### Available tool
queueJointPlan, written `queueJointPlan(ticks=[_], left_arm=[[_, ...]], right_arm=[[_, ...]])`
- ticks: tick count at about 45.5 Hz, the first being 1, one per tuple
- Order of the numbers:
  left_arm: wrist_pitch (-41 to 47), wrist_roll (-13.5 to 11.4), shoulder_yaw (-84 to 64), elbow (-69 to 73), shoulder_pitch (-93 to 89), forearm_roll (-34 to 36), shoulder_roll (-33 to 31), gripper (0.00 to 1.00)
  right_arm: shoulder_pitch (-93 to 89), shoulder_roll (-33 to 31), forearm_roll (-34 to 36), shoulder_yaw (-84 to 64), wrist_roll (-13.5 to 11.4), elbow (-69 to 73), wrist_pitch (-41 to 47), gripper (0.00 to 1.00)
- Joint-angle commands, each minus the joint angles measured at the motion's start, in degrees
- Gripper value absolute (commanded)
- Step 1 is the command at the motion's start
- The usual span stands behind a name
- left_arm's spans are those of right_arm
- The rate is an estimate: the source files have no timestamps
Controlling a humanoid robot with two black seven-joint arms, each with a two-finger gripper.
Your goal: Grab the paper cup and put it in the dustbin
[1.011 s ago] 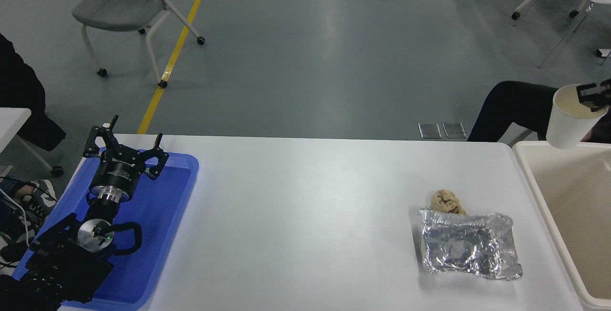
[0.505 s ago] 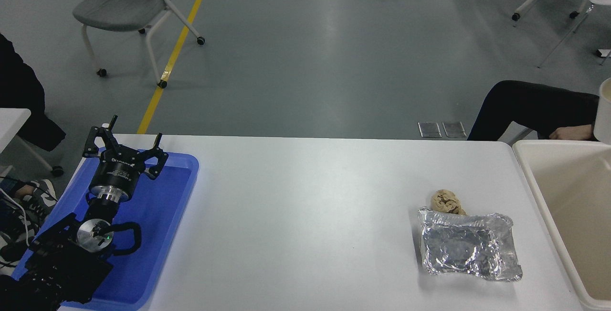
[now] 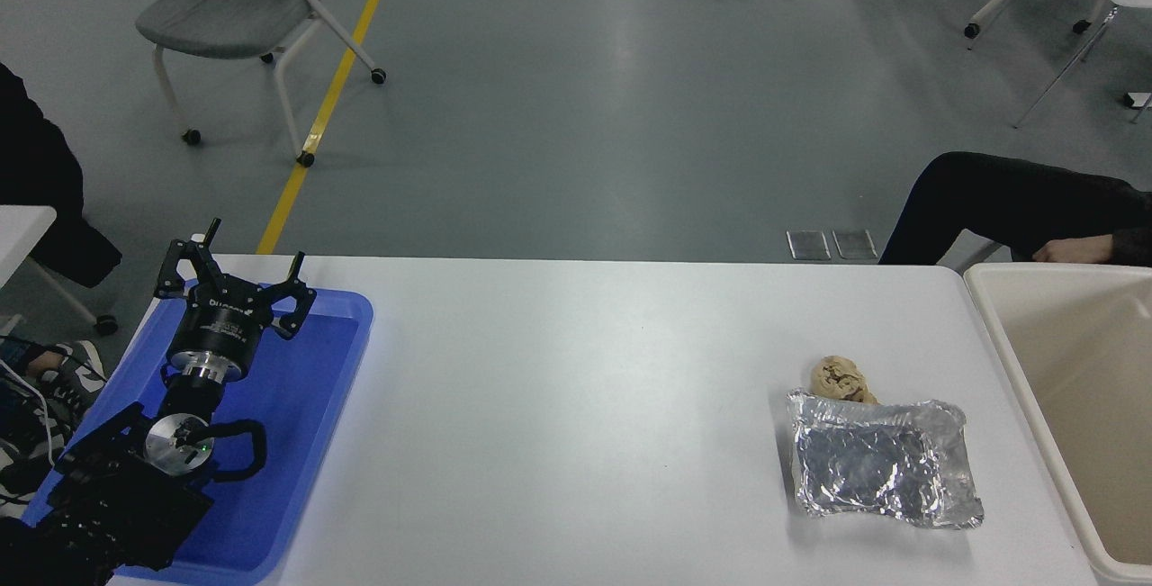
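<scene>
Grey floor with a yellow line and a wheeled chair (image 3: 236, 5) is seen beyond the white bench (image 3: 576, 406), at whose right end the dustbin (image 3: 990, 298) stands, only partly in frame. The left gripper (image 3: 236, 273) is parked over the blue tray (image 3: 297, 442), its fingers spread wide. A foil bag (image 3: 882, 464) lies touching a crumpled paper ball (image 3: 841, 379); the paper cup and the right gripper cannot be seen.

floor (image 3: 630, 100): grey, glossy | yellow line (image 3: 333, 91) | wheeled grey chair (image 3: 243, 19) far left
</scene>
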Motion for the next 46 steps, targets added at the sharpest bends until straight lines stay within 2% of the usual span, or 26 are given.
queueJointPlan(ticks=[1, 6, 13, 25, 30, 46], left_arm=[[0.0, 0.0, 0.0, 0.2, 0.0, 0.0, 0.0, 1.0], [0.0, 0.0, 0.0, 0.0, 0.0, 0.0, 0.0, 1.0], [0.0, 0.0, 0.0, 0.0, 0.0, 0.0, 0.0, 1.0], [0.0, 0.0, 0.0, 0.0, 0.0, 0.0, 0.0, 1.0], [0.0, 0.0, 0.0, 0.2, 0.0, 0.0, 0.0, 1.0], [0.0, 0.0, 0.0, 0.0, 0.0, 0.0, 0.0, 1.0]], right_arm=[[-21.8, 3.8, 2.0, 19.5, -0.3, -13.9, -8.1, 0.0], [-29.2, 7.7, 7.7, 23.2, -0.3, -18.7, -10.9, 0.0], [-37.4, 13.1, 19.4, 23.6, -0.4, -24.0, -15.2, 0.0], [-44.3, 19.5, 29.6, 25.7, -0.6, -27.8, -19.6, 0.0], [-45.8, 21.1, 31.8, 27.7, -0.6, -29.0, -19.6, 0.0], [-47.5, 22.5, 32.0, 28.4, -0.4, -29.1, -19.6, 0.0]])
